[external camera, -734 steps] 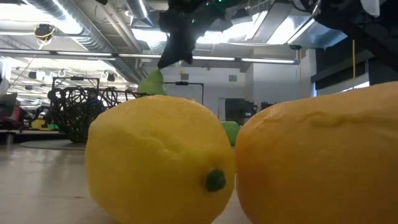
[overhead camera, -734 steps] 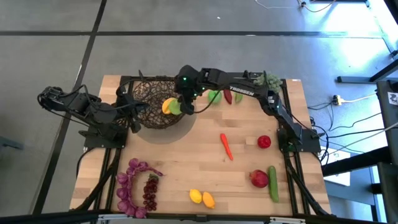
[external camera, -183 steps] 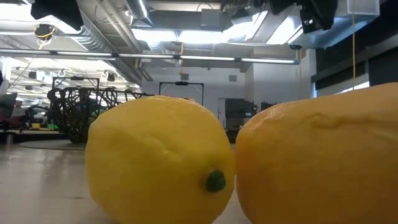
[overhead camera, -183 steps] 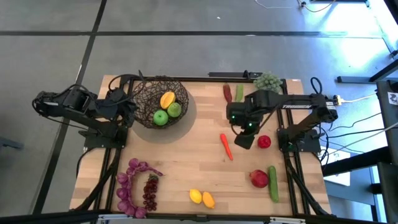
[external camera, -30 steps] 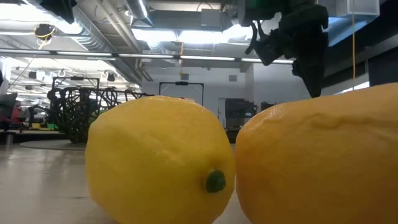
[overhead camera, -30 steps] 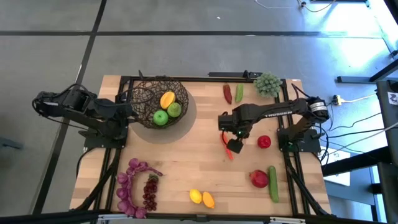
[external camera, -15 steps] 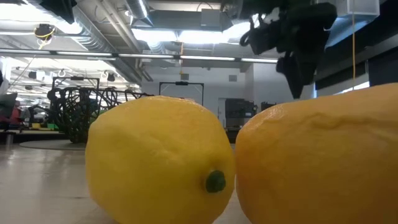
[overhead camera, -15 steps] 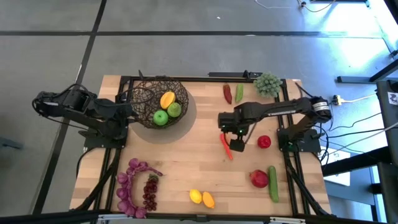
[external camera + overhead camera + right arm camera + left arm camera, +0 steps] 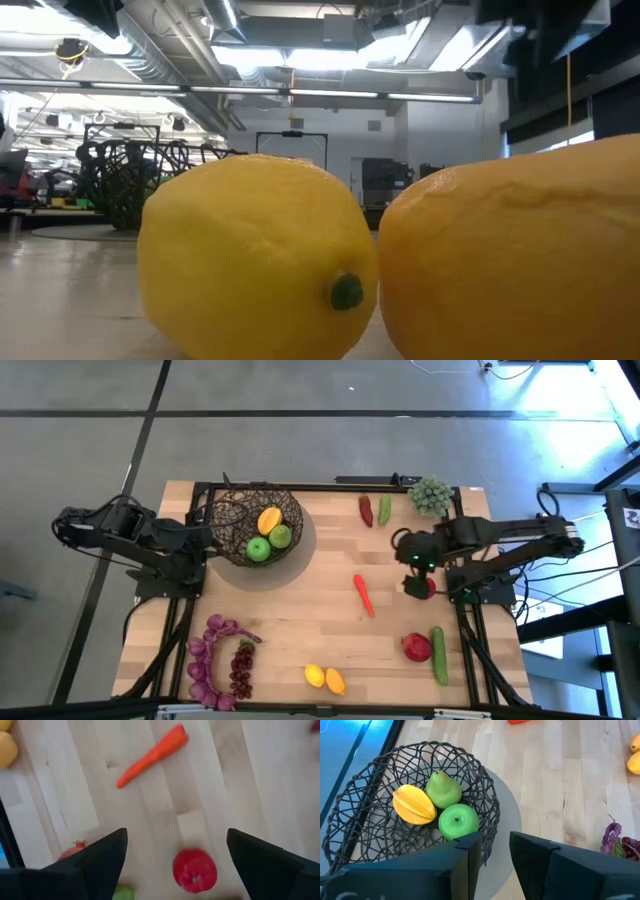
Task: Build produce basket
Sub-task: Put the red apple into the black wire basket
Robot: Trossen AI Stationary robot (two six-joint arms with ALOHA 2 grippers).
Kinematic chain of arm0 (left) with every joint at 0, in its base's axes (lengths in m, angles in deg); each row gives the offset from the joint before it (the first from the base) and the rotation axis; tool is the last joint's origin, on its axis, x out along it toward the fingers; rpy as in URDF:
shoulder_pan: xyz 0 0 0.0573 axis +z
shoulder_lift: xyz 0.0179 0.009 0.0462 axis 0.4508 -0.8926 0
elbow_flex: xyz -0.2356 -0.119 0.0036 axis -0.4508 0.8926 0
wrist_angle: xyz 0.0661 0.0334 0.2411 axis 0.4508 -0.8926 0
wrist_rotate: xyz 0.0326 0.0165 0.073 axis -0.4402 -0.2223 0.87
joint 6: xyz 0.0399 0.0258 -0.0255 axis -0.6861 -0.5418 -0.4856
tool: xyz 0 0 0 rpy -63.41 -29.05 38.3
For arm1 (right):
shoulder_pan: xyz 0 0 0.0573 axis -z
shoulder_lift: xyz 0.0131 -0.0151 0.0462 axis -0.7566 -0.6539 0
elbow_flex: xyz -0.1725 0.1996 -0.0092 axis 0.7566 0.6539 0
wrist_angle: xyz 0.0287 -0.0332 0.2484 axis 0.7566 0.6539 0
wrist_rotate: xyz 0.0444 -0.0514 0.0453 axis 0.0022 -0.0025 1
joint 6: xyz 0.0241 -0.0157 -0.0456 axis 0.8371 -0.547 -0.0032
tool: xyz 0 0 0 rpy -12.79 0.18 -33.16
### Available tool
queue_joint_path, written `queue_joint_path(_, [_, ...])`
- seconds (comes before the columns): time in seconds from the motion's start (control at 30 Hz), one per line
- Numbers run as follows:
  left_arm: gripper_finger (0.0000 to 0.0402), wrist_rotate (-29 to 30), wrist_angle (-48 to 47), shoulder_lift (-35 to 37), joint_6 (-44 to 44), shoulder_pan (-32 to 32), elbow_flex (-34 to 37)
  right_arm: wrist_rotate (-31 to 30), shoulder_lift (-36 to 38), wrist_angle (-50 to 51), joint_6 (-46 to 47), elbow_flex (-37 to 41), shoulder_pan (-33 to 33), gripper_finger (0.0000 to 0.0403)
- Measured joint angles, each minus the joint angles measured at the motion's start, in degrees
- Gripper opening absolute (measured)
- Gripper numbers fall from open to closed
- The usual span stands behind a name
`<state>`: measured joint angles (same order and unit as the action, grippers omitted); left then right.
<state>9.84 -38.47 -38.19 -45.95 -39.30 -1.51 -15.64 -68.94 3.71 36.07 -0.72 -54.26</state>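
The dark wire basket [image 9: 258, 525] stands on a grey round mat at the far left and holds a yellow fruit [image 9: 414, 805], a green pear [image 9: 443, 789] and a green apple [image 9: 458, 820]. My left gripper [image 9: 495, 857] waits at the basket's left rim, open by a narrow gap with nothing in it. My right gripper [image 9: 175, 847] hovers wide open above a red round fruit [image 9: 195, 869] lying on the wood near the right edge. An orange carrot [image 9: 363, 594] lies left of it on the table.
A red and a green pepper [image 9: 374, 510] and a pale-green clump [image 9: 430, 493] lie at the far edge. A pomegranate [image 9: 417, 647] and a cucumber [image 9: 439, 654] are near right, a lemon and an orange-coloured fruit near the front edge, and purple grapes [image 9: 215, 660] near left.
My right gripper has risen from just above the carrot and gone toward the table's right edge, and now stands over the red round fruit. The carrot lies where it was. My left arm has come a little lower and is now still.
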Motion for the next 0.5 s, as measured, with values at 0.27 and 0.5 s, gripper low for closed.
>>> queue_joint_path(0.27, [0.0092, 0.0, 0.0, 0.0, 0.0, 0.0, 0.0, 0.8, 5.8, -2.2, -0.2, 4.5, 0.0, 0.0335])
queue_joint_path(0.5, [0.0092, 0.0, 0.0, 0.0, 0.0, 0.0, 0.0, 0.8, 5.5, -4.6, 1.6, 4.5, 0.0, 0.0335])
